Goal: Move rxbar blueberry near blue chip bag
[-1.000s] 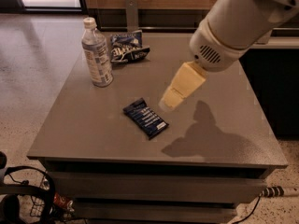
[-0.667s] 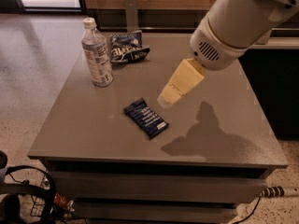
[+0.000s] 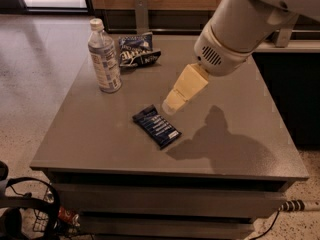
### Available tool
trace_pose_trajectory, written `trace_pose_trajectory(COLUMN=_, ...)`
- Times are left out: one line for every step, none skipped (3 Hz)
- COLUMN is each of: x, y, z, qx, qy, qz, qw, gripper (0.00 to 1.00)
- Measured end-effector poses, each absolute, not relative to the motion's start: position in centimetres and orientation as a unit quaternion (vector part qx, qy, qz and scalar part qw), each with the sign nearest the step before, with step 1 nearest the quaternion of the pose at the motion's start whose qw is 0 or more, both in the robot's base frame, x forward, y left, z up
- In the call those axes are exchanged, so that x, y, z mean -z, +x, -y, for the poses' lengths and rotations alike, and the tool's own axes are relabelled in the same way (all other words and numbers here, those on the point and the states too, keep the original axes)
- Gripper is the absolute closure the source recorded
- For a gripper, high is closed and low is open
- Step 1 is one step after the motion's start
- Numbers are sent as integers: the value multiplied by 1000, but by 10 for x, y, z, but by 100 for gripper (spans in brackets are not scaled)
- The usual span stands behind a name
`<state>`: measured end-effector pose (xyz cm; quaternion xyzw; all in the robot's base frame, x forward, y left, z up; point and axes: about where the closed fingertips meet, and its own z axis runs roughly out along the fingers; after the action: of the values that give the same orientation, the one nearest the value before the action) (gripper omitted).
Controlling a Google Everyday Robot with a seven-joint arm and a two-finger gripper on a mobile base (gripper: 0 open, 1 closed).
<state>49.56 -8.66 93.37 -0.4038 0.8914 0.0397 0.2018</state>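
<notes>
The rxbar blueberry (image 3: pixel 156 126) is a flat dark navy wrapper with white text lines, lying diagonally near the middle of the grey table (image 3: pixel 240 89). The blue chip bag (image 3: pixel 136 50) is a wrinkly blue-and-white bag at the far edge of the table, left of centre. My gripper (image 3: pixel 171 104) is cream-coloured, points down and to the left, and hovers just above and to the right of the bar's far end. It holds nothing that I can see.
A clear water bottle (image 3: pixel 104 57) with a white cap stands upright just left of the chip bag. The arm's large white housing (image 3: pixel 240 29) fills the upper right. Cables and a wire basket (image 3: pixel 30 214) lie on the floor at lower left.
My gripper has moved a little down and to the left, closer to the bar's far end. The bar, bag and bottle have not moved.
</notes>
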Motion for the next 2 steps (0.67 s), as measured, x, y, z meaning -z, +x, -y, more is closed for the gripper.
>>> trace_pose_trajectory(x=-908, y=502, z=72, qx=-20, qy=-370, qz=-911, qw=183, gripper=0)
trace_pose_trajectory(x=-881, y=498, z=63, qx=7, qy=-319, qz=-934, qw=164, gripper=0)
